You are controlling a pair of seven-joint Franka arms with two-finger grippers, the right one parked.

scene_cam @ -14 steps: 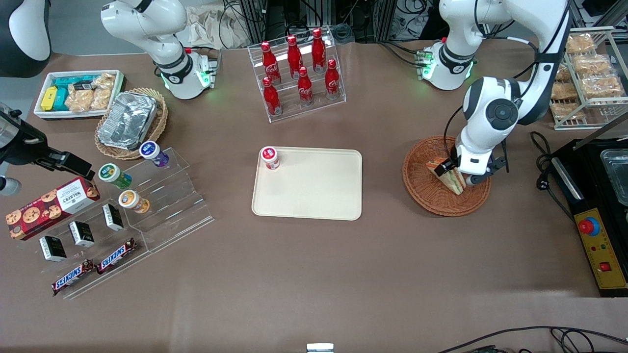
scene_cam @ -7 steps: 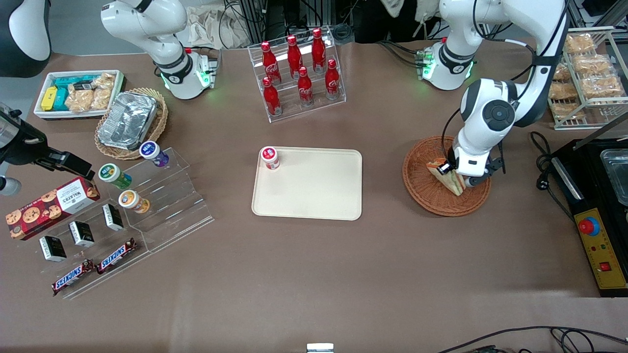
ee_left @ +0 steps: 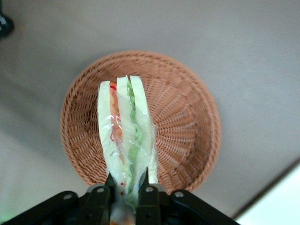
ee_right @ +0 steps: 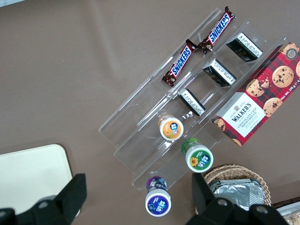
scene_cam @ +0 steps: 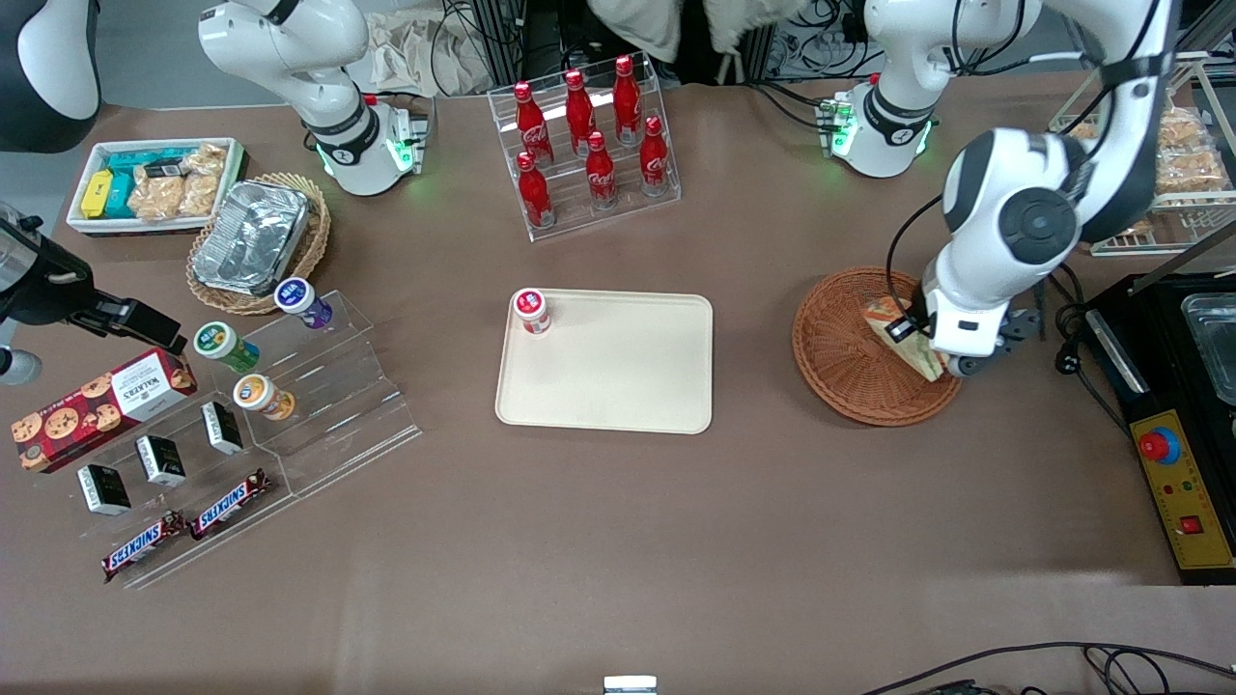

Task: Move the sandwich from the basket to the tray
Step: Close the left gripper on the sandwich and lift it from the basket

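Note:
The wedge sandwich [scene_cam: 900, 335], in clear wrap with orange and green filling [ee_left: 125, 129], hangs above the reddish-brown wicker basket [scene_cam: 843, 365]. My left gripper [scene_cam: 925, 345] is shut on its narrow end, and both fingertips [ee_left: 146, 183] press the bread from either side. In the left wrist view the basket [ee_left: 187, 126] sits well below the sandwich with nothing else in it. The cream tray [scene_cam: 618, 372] lies flat mid-table, beside the basket toward the parked arm's end.
A small white cup with a red lid [scene_cam: 531, 311] stands on the tray's corner. A rack of red bottles [scene_cam: 587, 135] is farther from the camera. A black machine [scene_cam: 1173, 415] and a cable [scene_cam: 1062, 309] lie beside the basket at the working arm's end.
The left arm has risen and shifted toward its own end of the table. The sandwich has come up with it, off the basket floor.

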